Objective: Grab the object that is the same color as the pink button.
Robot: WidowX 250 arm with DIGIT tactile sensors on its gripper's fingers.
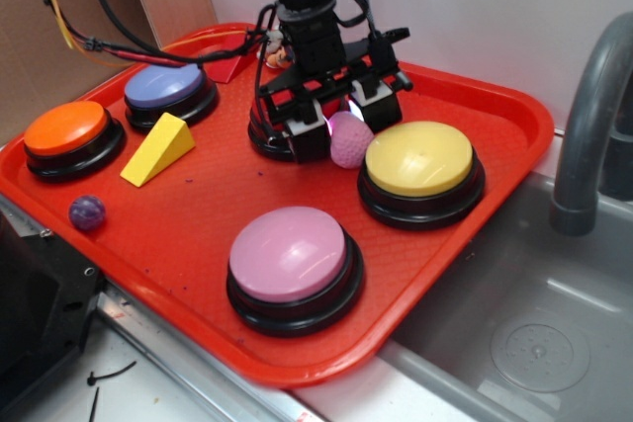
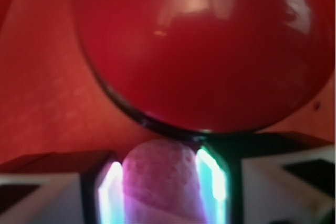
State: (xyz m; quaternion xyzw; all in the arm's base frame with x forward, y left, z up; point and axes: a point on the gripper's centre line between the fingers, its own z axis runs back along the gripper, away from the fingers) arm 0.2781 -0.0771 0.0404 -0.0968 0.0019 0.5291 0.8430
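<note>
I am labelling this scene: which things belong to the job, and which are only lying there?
Job: pink ball, pink button, gripper closed around the ball.
Lying about: yellow button, orange button, blue-purple button, red button, yellow wedge, purple marble.

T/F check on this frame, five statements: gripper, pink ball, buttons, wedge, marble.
1. The pink ball sits between the fingers of the gripper. True.
2. The pink button is at the far back of the tray. False: it is at the near edge, in front of the yellow button.
3. The yellow wedge lies between the orange button and the gripper. True.
4. The purple marble rests on top of the pink button. False: it lies on the tray near the orange button.
5. The wrist view shows a red-topped button just beyond the ball. True.
</note>
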